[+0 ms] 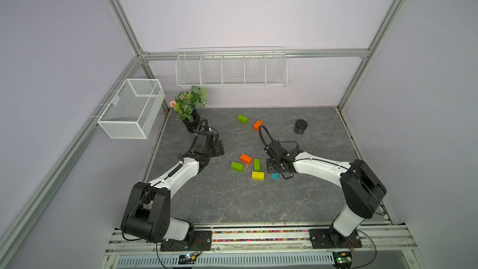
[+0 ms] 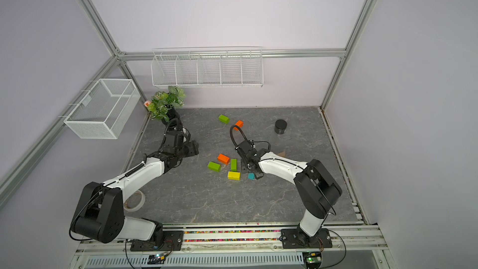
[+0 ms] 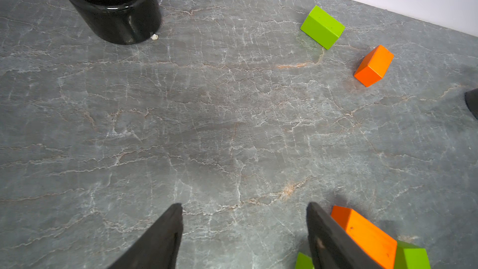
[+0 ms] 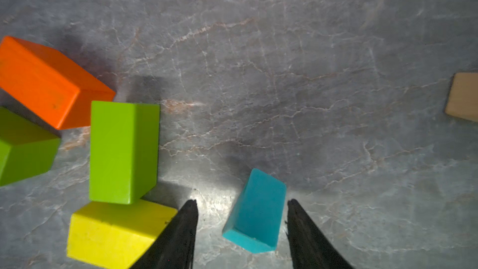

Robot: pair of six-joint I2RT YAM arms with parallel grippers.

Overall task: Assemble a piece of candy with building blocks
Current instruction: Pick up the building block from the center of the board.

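We find the right hand (image 4: pixel 241 201) straddling the teal triangle (image 4: pixel 256 213), jaws wide, a gap either side, nothing held. The triangle's long axis runs roughly along the jaws. In a top view it lies on the tabletop (image 1: pixel 232 203) at 3 o'clock from the yellow brick (image 1: pixel 258 175). The left hand (image 3: pixel 244 204) is wide, empty and farther off.

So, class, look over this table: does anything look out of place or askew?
A tape roll lies partly under the left arm, foreign to the build. A green brick and an orange brick sit far back, apart from the main cluster, whose bricks lie at mixed angles.
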